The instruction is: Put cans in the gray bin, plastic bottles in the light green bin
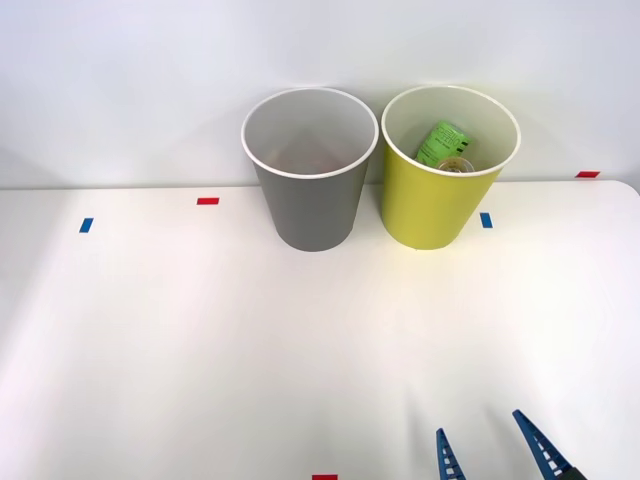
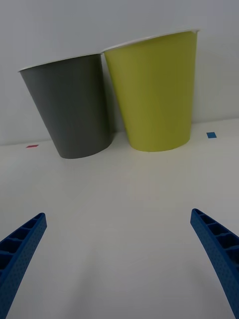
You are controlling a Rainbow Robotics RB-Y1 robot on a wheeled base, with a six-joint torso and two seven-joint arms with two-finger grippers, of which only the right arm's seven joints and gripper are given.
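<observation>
Two bins stand at the far edge of the white table (image 1: 200, 350), touching or nearly so: the gray bin (image 1: 308, 200) on the left, the light green bin (image 1: 430, 205) on the right. Inside the green one a plastic bottle (image 1: 440, 142) lies tilted against the far wall, green label up; a second clear, round item sits just beside it, too hidden to name. The gray bin's pale inside looks bare from above, though its floor is partly hidden. Right gripper (image 1: 493, 445) hangs low over the near right of the table, well apart from both bins, blue ribbed fingers (image 2: 22, 249) spread wide and holding nothing. No loose can or bottle lies on the tabletop, so sorting looks done or waiting on more items. Judging by its make, such a bottle would be light, thin-walled, a bit slick on the label and prone to dent or roll; best taken across the mid-body, fingers square to its long axis, gentle squeeze.
</observation>
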